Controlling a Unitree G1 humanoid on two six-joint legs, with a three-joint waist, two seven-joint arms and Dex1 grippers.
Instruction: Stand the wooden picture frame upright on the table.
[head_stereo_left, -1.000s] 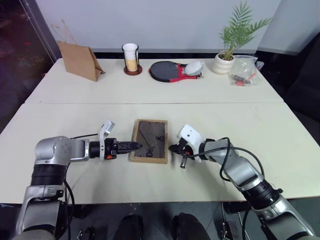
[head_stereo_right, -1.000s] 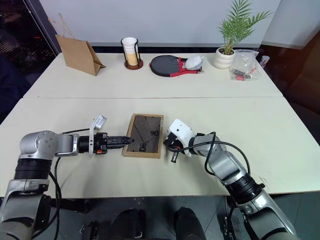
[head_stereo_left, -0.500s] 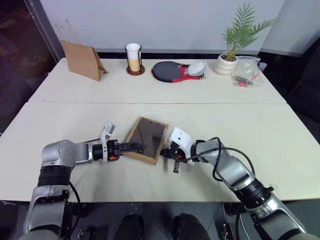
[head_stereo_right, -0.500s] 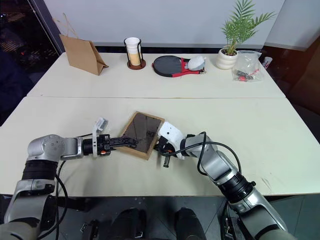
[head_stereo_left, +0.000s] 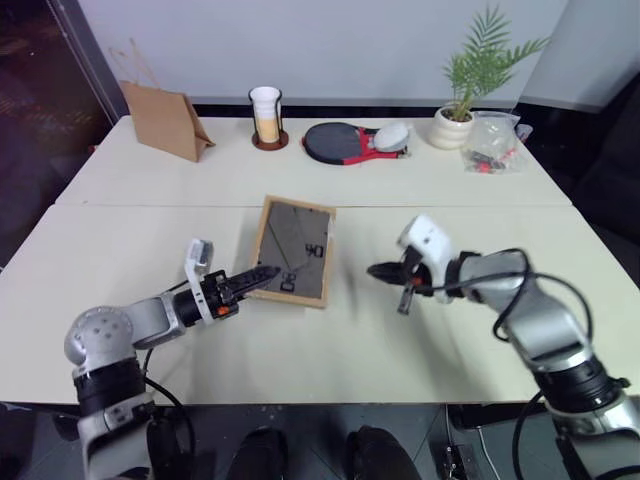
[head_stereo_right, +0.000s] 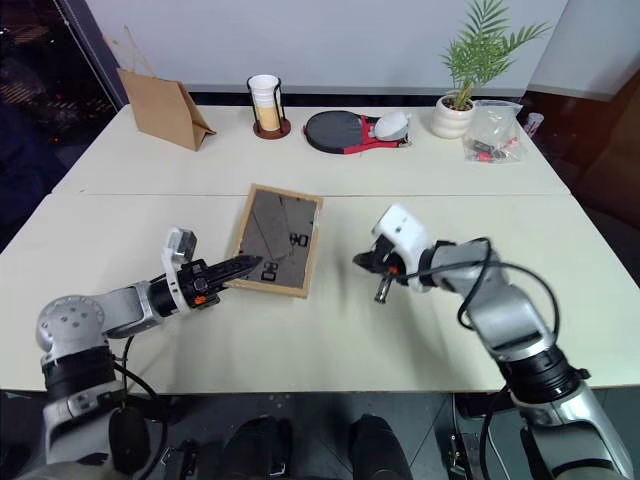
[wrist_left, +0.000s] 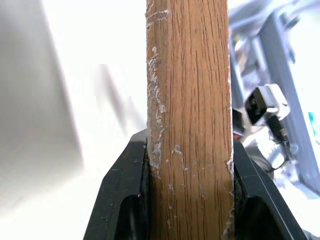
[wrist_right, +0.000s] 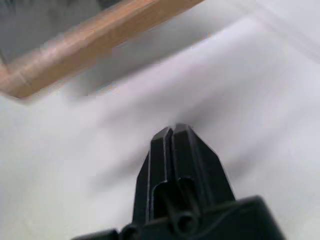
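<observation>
The wooden picture frame (head_stereo_left: 293, 251) is raised off the table (head_stereo_left: 330, 340) near its middle, tilted up with its dark back panel and black marks facing me. My left gripper (head_stereo_left: 262, 275) is shut on the frame's lower left edge. In the left wrist view the light-wood edge (wrist_left: 190, 90) stands clamped between the two black fingers (wrist_left: 125, 185). My right gripper (head_stereo_left: 380, 270) hovers shut and empty to the right of the frame, apart from it. In the right wrist view its closed fingertips (wrist_right: 172, 134) point at bare tabletop, with the frame's edge (wrist_right: 100, 45) beyond.
Along the far edge stand a brown paper bag (head_stereo_left: 165, 120), a cup on a coaster (head_stereo_left: 265, 115), a black and red paddle (head_stereo_left: 345, 142), a potted plant (head_stereo_left: 450, 125) and a clear plastic bag (head_stereo_left: 490, 140). A seam (head_stereo_left: 450, 206) crosses the table.
My left gripper closed on the frame's edge and lifted it from lying flat to tilted up. My right gripper left the frame's right side, moving right and upward.
</observation>
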